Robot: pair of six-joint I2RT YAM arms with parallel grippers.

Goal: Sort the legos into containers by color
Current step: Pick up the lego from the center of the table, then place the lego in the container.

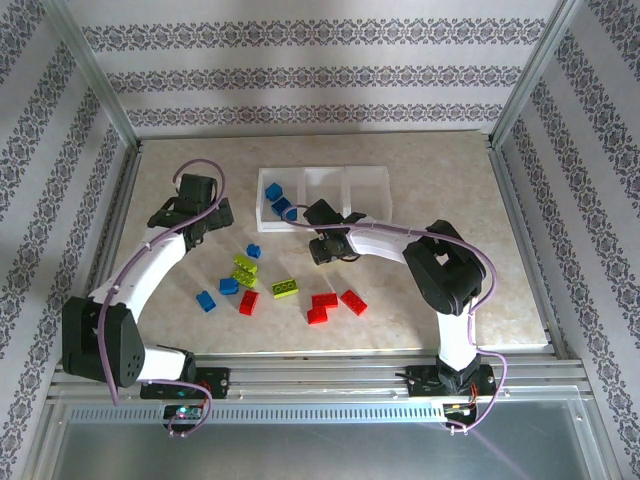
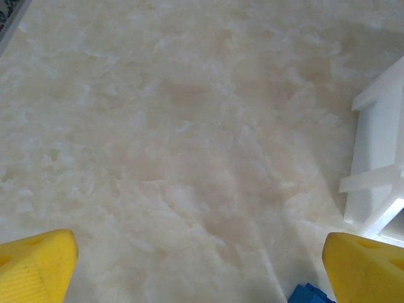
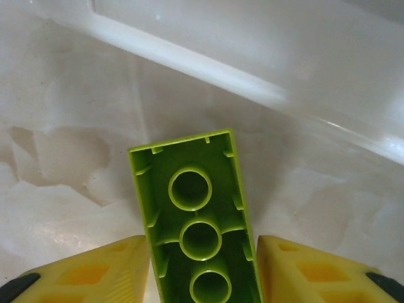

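From above, the left end effector (image 1: 212, 222) hovers over bare table (image 1: 430, 300), with loose legos (image 1: 285, 288) scattered beside it toward the bases in blue, lime and red. Across from it, the right end effector (image 1: 326, 250) sits at the near wall of the containers (image 1: 365, 180). At the left wrist, yellow fingers (image 2: 38, 268) stand wide apart with nothing between them. At the right wrist, the fingers (image 3: 315, 271) clamp a lime green brick (image 3: 199, 221) — hollow underside toward the camera, a bin wall just ahead.

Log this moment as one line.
right pincer shut on lime brick | left pincer open, empty | blue bricks in leftmost bin
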